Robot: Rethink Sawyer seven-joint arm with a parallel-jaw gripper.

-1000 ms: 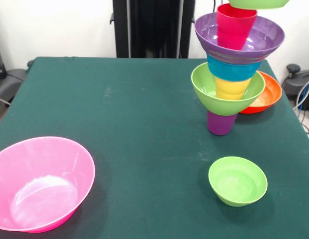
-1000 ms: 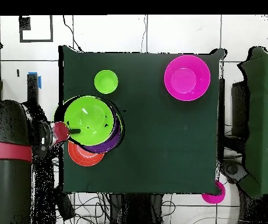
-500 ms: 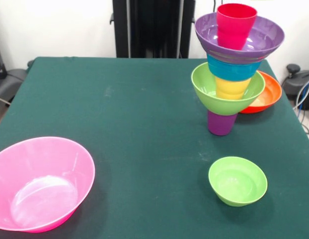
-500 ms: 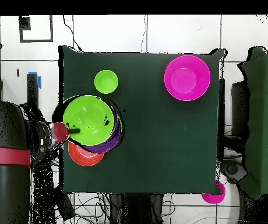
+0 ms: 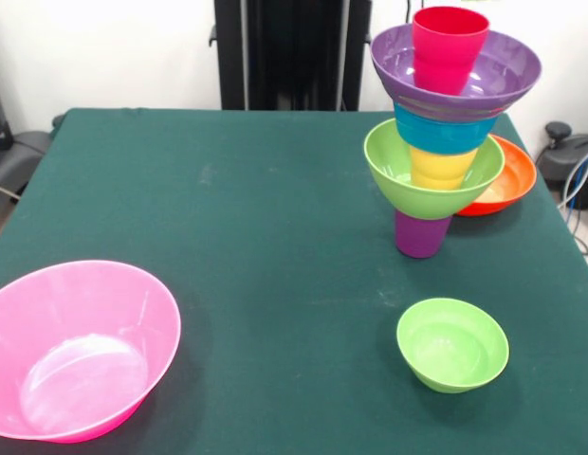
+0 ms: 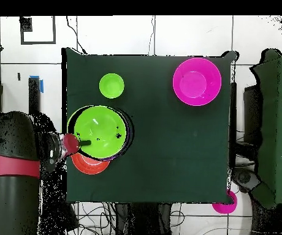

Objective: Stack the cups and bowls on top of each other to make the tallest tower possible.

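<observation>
Tower (image 5: 444, 133), far right of the table (image 5: 237, 218): purple cup (image 5: 422, 234) as base, then green bowl (image 5: 432, 175), yellow cup (image 5: 442, 166), blue bowl (image 5: 444, 130), wide purple bowl (image 5: 455, 71), red cup (image 5: 449, 47) on top. Held green bowl (image 6: 99, 131): seen only from overhead, carried above the tower; out of the front view. Gripper (image 6: 82, 142): at that bowl's rim and grasping it, clenched. Loose stock: orange-red bowl (image 5: 507, 180) just behind the tower; small green bowl (image 5: 452, 343) near right; large pink bowl (image 5: 76, 349) near left. Step in hand: capping the red cup. Next move calls for centring, a level descent and a gentle release.
</observation>
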